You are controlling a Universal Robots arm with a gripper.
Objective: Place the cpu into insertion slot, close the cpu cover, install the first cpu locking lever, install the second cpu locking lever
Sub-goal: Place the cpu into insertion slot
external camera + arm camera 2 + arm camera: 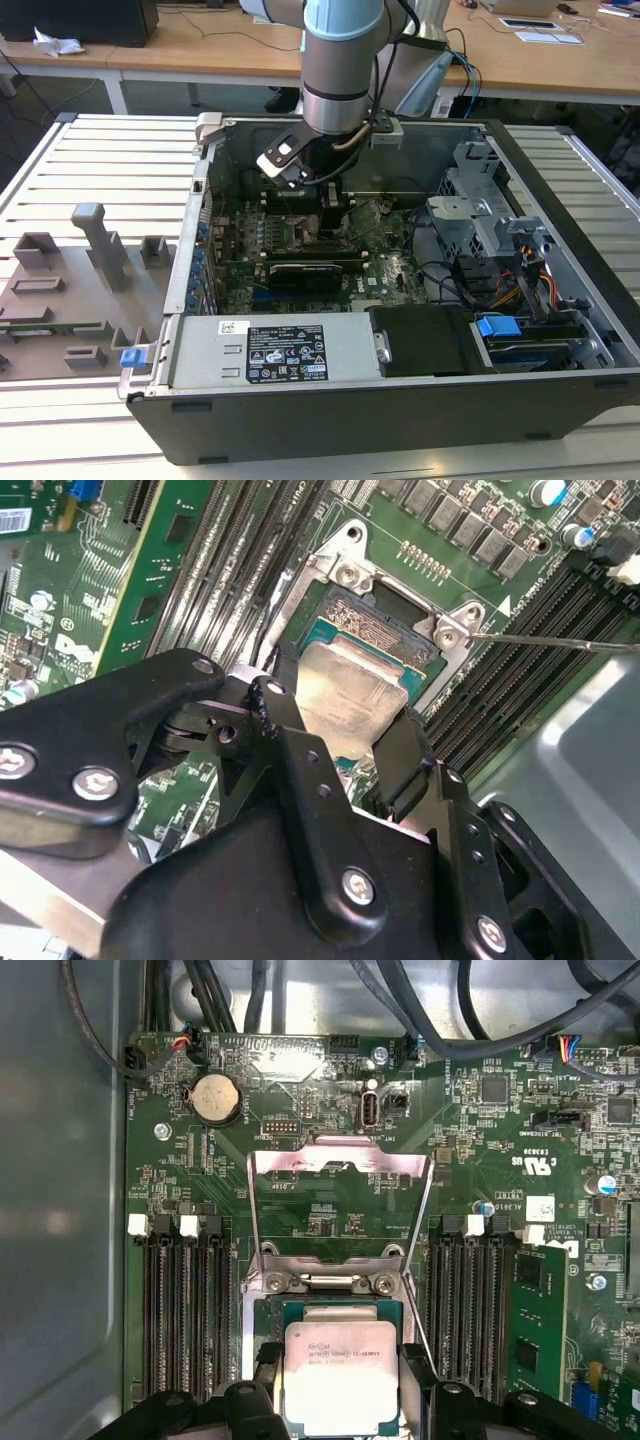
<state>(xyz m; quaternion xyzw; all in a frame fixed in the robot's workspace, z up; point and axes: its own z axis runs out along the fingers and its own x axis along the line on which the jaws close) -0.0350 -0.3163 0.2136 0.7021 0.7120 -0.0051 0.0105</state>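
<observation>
You look to be on the first step. The claw (pixel 338 730) is closed to the chip's width, its fingers (pixel 275 715) against two opposite edges of the chip (pixel 340 1375). The chip lies between them, in or just over the socket (pixel 372 615) directly beneath the claw; I cannot tell whether it is seated. Past the fingertips the cover plate (pixel 340 1155) stands swung open, and a thin lever (pixel 560 641) lies unlatched beside the socket. Cover and both levers are left to do. The arm (pixel 340 60) drops straight down into the open case (pixel 330 420), claw pointing at the board.
</observation>
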